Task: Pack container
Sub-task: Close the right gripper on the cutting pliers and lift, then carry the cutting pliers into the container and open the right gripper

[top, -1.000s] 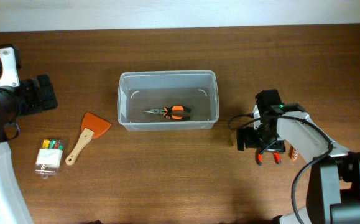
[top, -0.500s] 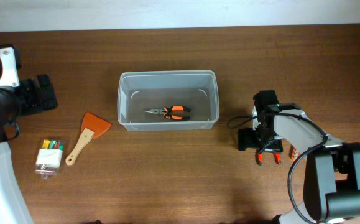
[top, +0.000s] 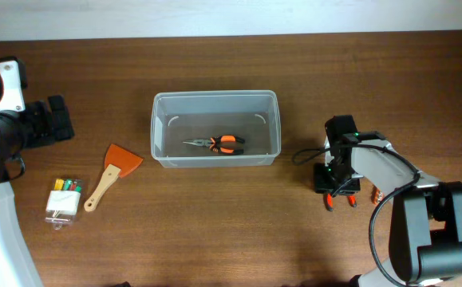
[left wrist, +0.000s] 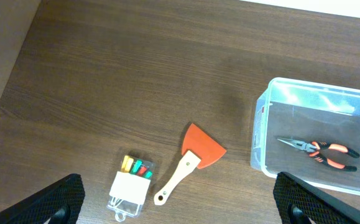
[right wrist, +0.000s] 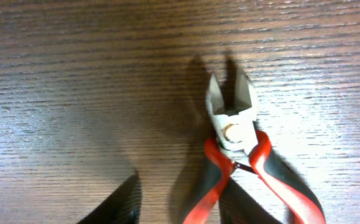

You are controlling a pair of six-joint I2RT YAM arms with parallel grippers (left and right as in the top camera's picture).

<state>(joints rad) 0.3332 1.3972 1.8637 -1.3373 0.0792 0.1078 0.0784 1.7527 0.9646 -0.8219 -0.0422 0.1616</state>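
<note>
The clear plastic container stands mid-table with orange-handled long-nose pliers inside; the left wrist view has the container at its right edge. Red-handled cutters lie on the table to the right, their handles poking out under my right gripper. That gripper is low over them, jaws partly closed around the left handle, with a gap still showing beside the left finger. My left gripper hangs wide open at the far left, holding nothing.
An orange scraper with a wooden handle lies left of the container. A small clear box of coloured pieces sits left of the scraper. Both lie on the table under the left gripper.
My right gripper's jaws have narrowed around the cutters' handle and it has settled over them. The left arm, container and other tools have not moved.
</note>
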